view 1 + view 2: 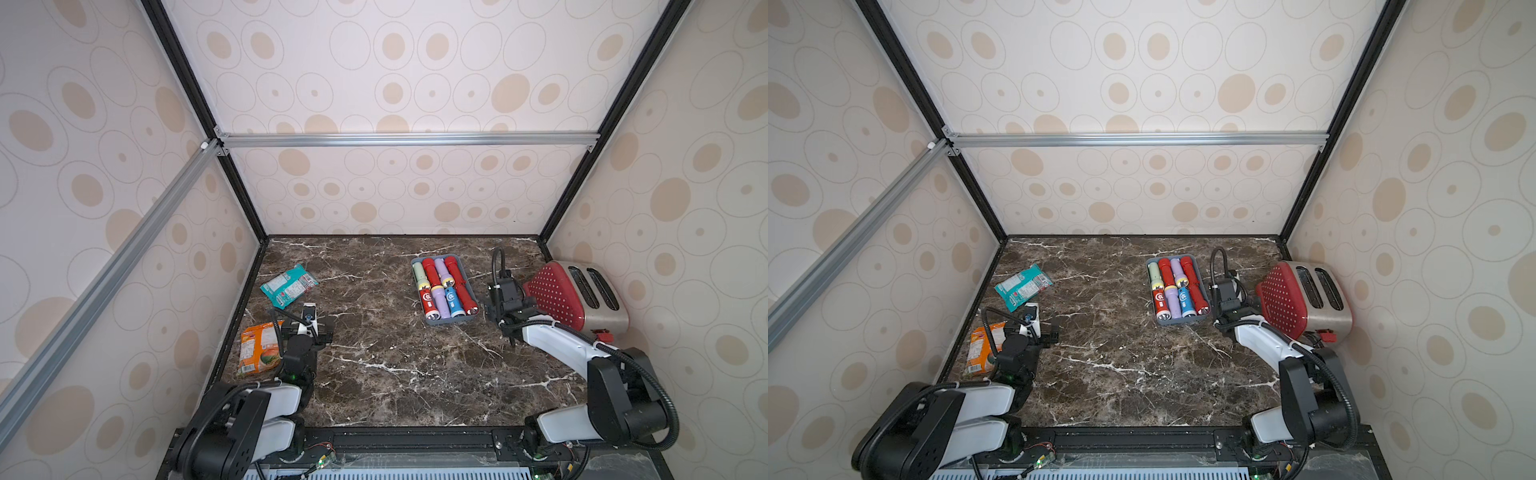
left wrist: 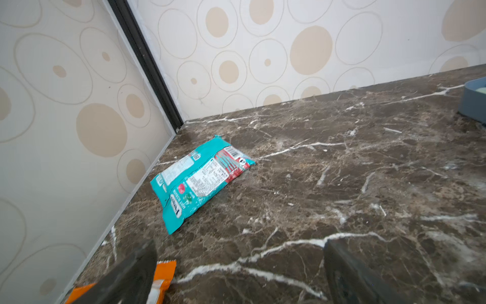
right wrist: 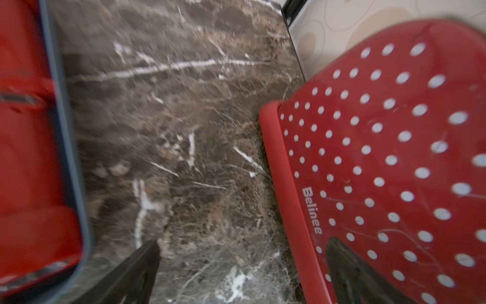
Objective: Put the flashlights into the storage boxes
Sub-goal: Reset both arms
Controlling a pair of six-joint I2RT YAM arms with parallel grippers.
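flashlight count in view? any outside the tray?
8, all in the tray. Far row: pale green, red, lilac, red. Near row: red, lilac, blue, red. None loose on the table; none look hidden.

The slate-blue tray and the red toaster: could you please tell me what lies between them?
Only the open right gripper, above bare marble tabletop, as both top views and the right wrist view show.
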